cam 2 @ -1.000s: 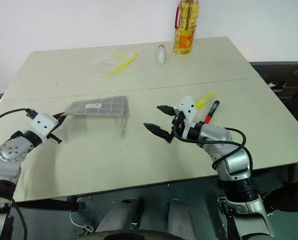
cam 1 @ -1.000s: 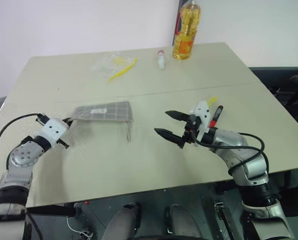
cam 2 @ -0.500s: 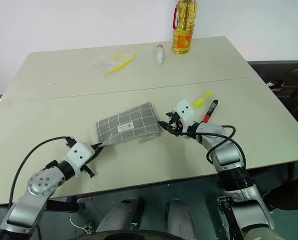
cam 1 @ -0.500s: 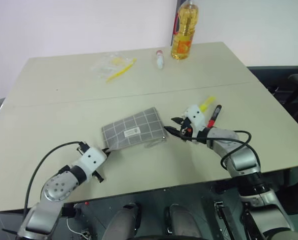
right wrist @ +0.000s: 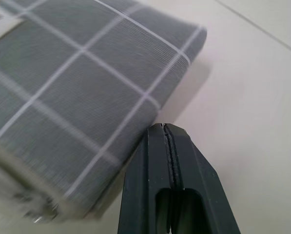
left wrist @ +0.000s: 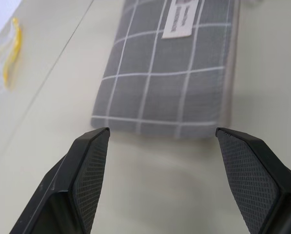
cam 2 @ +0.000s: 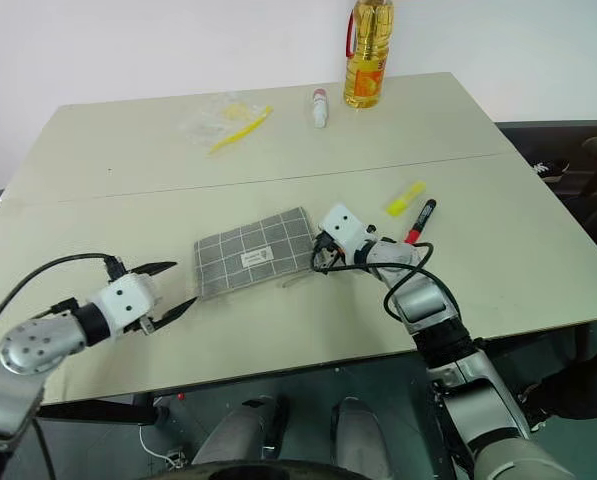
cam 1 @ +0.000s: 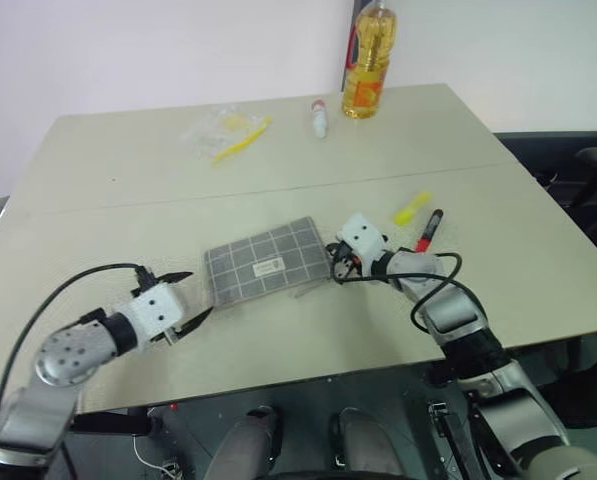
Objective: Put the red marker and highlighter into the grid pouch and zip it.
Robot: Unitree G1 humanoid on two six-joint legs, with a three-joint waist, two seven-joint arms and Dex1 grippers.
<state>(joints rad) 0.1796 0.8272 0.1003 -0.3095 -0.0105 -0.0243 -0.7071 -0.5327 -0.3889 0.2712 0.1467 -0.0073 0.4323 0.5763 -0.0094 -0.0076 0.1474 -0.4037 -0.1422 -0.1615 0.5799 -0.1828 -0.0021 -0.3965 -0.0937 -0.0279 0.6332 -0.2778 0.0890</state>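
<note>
Six items on one beige table (cam 1: 128, 160): grid pouch (cam 1: 268, 268) lying flat at centre; left gripper (cam 1: 186, 298), fingers spread wide, just off the pouch's left end without touching; right gripper (cam 1: 334, 263), fingers pressed together with nothing seen between them, at the pouch's right edge. Red marker (cam 1: 428, 230) and highlighter (cam 1: 411, 208) lie side by side right of the right gripper, outside the pouch. Oil bottle (cam 1: 368, 62) stands at the far edge.

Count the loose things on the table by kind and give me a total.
Pens: 2, short red marker with black cap, stubby yellow highlighter
Pouches and bags: 2, grey grid fabric pouch, clear plastic bag
Bottles and tubes: 2, yellow oil bottle, white red-capped tube
Total: 6
</note>
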